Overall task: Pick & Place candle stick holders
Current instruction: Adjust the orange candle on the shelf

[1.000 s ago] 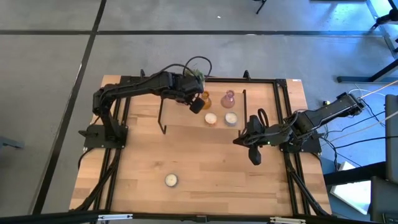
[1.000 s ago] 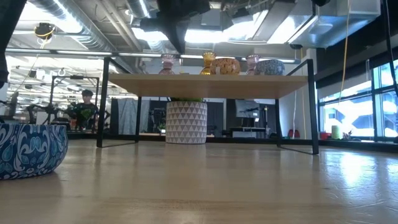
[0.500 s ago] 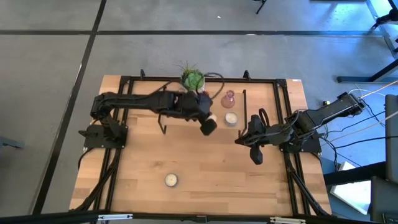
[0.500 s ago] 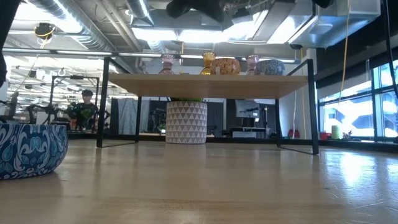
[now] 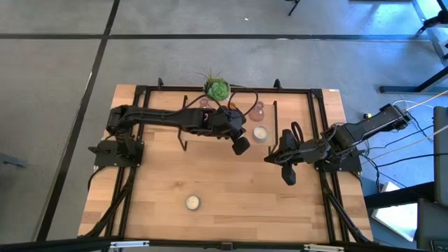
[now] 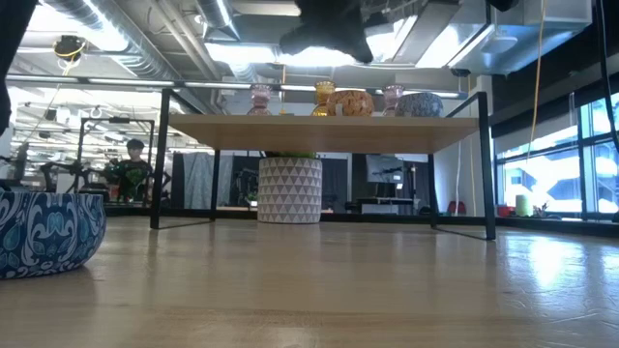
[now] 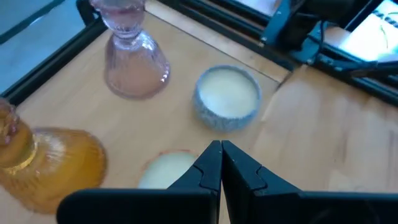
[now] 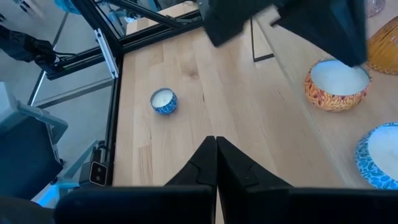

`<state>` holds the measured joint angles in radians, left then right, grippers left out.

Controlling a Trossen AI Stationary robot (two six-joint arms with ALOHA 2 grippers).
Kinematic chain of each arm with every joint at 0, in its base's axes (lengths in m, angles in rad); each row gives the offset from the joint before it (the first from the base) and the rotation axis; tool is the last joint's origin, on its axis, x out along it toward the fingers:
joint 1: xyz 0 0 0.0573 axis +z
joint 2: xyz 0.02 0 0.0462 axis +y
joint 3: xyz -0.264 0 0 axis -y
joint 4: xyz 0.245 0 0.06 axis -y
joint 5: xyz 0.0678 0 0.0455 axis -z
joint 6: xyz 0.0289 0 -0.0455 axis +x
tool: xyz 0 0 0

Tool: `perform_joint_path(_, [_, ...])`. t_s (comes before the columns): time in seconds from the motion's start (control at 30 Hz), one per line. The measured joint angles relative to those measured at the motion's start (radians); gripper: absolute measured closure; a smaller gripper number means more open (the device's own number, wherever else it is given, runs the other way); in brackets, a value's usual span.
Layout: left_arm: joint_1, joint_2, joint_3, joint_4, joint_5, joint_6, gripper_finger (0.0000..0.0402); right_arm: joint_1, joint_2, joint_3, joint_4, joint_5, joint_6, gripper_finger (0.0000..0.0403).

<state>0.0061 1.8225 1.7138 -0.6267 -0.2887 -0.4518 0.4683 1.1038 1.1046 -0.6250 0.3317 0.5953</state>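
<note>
Bright, even lighting; ceiling glare, soft wrist-view blur.

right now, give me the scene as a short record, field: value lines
left gripper: fingers shut, empty, above the shelf's holders
right gripper: fingers shut, empty, waiting at the table's right side
pink glass holder: upright on the shelf
amber glass holder: upright on the shelf
blue-grey bowl holder: beside the pink one
orange-patterned holder: under the left arm
lone blue holder: on the lower table

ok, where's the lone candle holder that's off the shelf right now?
The blue-patterned holder sits alone low on the table's near-left part in the high view, far from the shelf group and both arms.
</note>
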Motion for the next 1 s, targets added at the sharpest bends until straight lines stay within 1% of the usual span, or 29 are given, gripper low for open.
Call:
perform_joint_path(0.17, [0.016, 0.042, 0.000, 0.057, 0.046, 0.027, 0.0400, 0.000, -0.001, 0.000, 0.001, 0.000, 0.001, 0.0403])
perform_joint_path(0.23, [0.016, 0.052, 0.000, 0.056, 0.044, 0.028, 0.0400, 0.000, -0.001, 0.000, -0.001, 0.000, 0.001, 0.0403])
perform_joint_path(0.37, [0.019, 0.054, 0.000, 0.039, 0.005, 0.035, 0.0400, 0.014, -0.001, 0.000, -0.011, 0.002, 0.018, 0.0403])
perform_joint_path(0.63, [0.044, 0.069, 0.002, 0.040, 0.038, 0.033, 0.0400, 0.019, -0.001, 0.000, -0.022, 0.005, 0.033, 0.0403])
perform_joint_path(0.8, [0.044, 0.067, 0.002, 0.040, 0.037, 0.032, 0.0400, 0.019, 0.000, 0.000, -0.021, 0.006, 0.033, 0.0403])
perform_joint_path(1.0, [0.049, 0.078, 0.002, 0.042, 0.067, 0.037, 0.0400, 0.019, 0.000, 0.000, -0.021, 0.008, 0.033, 0.0403])
